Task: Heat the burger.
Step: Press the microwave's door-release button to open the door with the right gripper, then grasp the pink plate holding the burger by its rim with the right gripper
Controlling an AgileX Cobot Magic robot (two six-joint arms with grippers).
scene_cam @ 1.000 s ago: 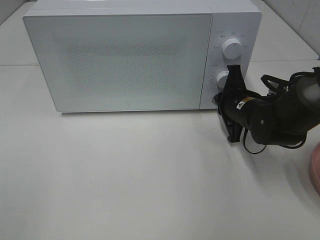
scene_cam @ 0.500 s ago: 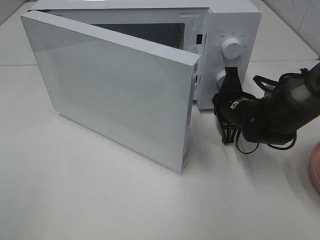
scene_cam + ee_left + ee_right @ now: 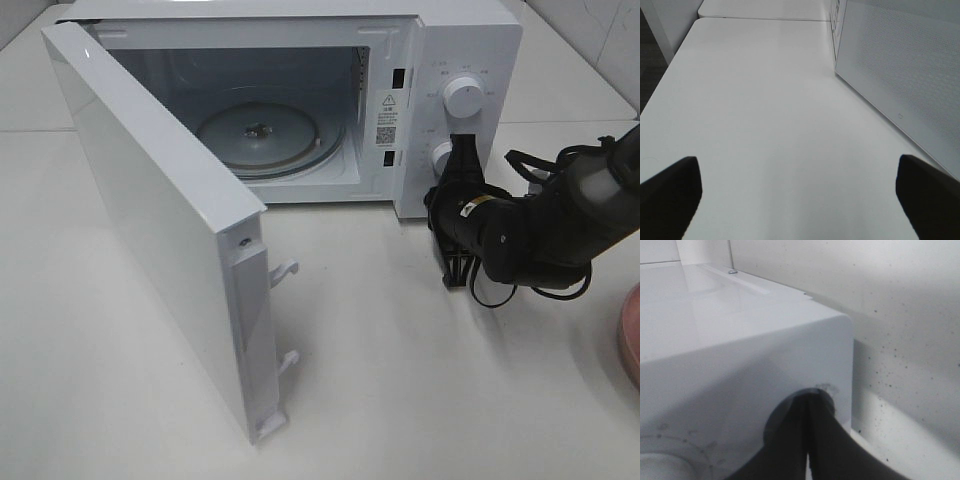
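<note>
Bright, even light, soft faint shadows, right wrist view slightly blurred

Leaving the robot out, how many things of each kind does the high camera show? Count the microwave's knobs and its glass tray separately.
Microwave: 1
Knobs: 2 (upper knob, lower knob)
Glass turntable: 1
Pink plate: 1
Total: 5

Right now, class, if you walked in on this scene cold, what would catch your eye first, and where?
The white microwave stands with its door swung wide to the front left, baring an empty glass turntable. At its control panel, beside the lower knob, the black right gripper is shut, tips at the panel. A pink plate peeks in at the right edge.
</note>
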